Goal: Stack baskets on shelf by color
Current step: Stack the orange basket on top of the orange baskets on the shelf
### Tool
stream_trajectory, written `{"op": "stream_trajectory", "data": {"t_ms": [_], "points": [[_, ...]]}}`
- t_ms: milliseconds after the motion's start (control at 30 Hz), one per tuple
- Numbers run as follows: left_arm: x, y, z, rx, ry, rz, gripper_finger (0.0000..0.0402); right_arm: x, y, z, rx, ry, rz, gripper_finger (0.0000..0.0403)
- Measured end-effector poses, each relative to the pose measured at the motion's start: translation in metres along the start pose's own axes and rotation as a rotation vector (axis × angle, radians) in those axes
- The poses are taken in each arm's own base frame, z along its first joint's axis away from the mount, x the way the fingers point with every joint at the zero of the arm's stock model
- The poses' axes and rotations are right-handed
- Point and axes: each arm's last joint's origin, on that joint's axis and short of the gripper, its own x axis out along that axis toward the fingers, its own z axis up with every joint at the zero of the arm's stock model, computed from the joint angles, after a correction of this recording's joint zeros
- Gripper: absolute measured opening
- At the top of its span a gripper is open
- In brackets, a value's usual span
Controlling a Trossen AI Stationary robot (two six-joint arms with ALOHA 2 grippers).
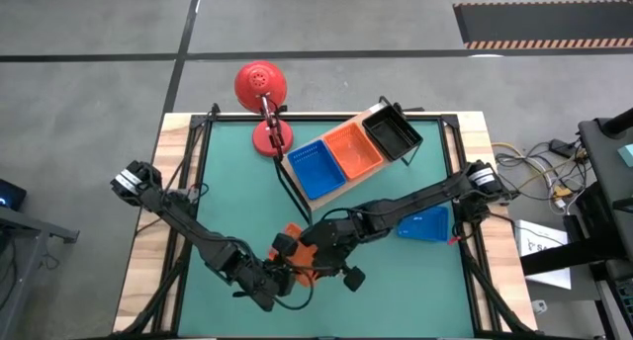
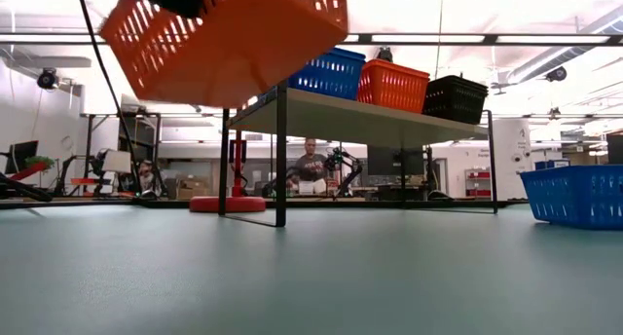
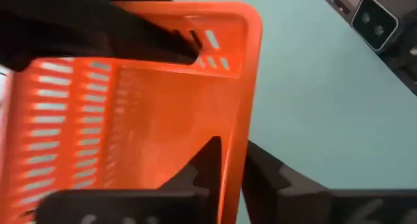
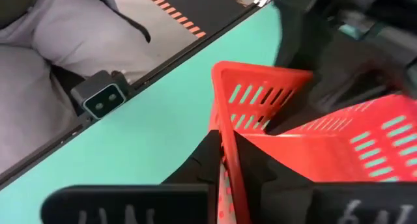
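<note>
An orange basket [image 1: 297, 253] [image 2: 224, 43] hangs tilted above the green mat near the table's front, held between both grippers. My left gripper [image 1: 287, 273] [image 3: 236, 168] is shut on one of its walls. My right gripper [image 1: 315, 243] [image 4: 228, 160] is shut on another wall. On the wooden shelf [image 1: 341, 187] [image 2: 389, 121] at the back stand a blue basket [image 1: 316, 167], an orange basket [image 1: 353, 149] and a black basket [image 1: 392, 132] in a row. Another blue basket [image 1: 425, 223] [image 2: 574, 194] rests on the mat at the right. My left gripper pinches a side wall's rim [image 3: 240, 129] of the orange basket, one finger [image 3: 205, 162] inside the basket and one [image 3: 270, 178] outside. The basket is lifted clear of the mat and tilted. My right gripper pinches another wall's top edge [image 4: 225, 123] near a corner, one finger [image 4: 208, 155] outside the basket and one [image 4: 251, 162] inside. The fingers slant down from the table's right. The basket hangs clear of the mat.
A red lamp [image 1: 260, 83] with a round base [image 1: 272, 137] [image 2: 226, 204] stands at the back left beside the shelf. The shelf's black wire legs [image 2: 280, 155] reach down to the mat. Bare green mat [image 1: 396, 281] lies at the front right.
</note>
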Motion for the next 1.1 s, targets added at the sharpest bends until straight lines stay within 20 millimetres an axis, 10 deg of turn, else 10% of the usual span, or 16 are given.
{"op": "stream_trajectory", "data": {"t_ms": [367,1100], "points": [[-0.005,-0.003,0.008,0.107,-0.053,0.012,0.0123,0.0,0.003,-0.004,0.019,0.038,0.025,0.0009],[-0.055,0.021,0.03,0.285,-0.288,0.183,0.0128,-0.043,0.063,0.013,0.0,0.237,0.025,0.0008]]}}
